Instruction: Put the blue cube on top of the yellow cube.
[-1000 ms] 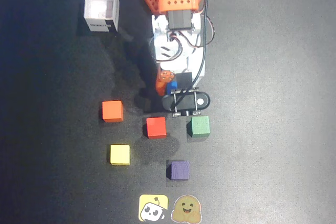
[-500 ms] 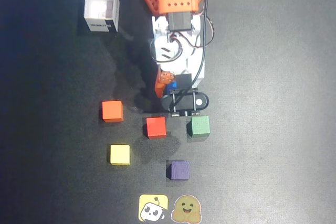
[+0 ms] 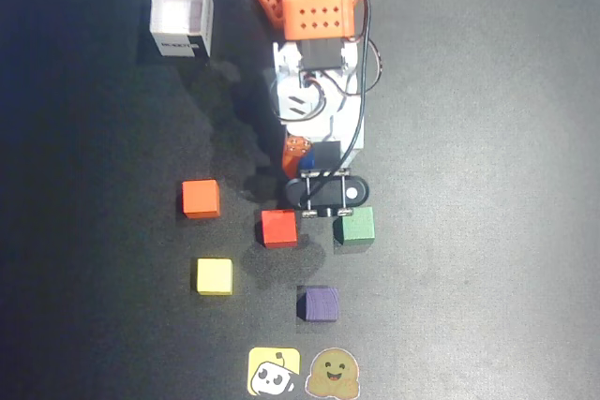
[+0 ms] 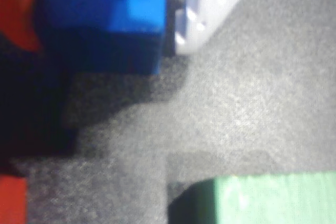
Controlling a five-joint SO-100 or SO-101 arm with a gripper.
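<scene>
The blue cube (image 4: 105, 19) is between the closing fingers of the gripper (image 3: 307, 158), still resting on the mat. In the overhead view, the yellow cube (image 3: 214, 276) lies below and left of the gripper, beyond the red cube (image 3: 278, 228), so the carry is judged to run diagonally that way.

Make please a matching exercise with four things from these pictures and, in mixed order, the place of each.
Things:
1. blue cube
2. yellow cube
3. white box
4. purple cube

Places (overhead view):
A. upper left of the mat
B. between the pincer's fingers
C. just above the two stickers
D. below the orange cube

Pairs: 1-B, 2-D, 3-A, 4-C
</scene>
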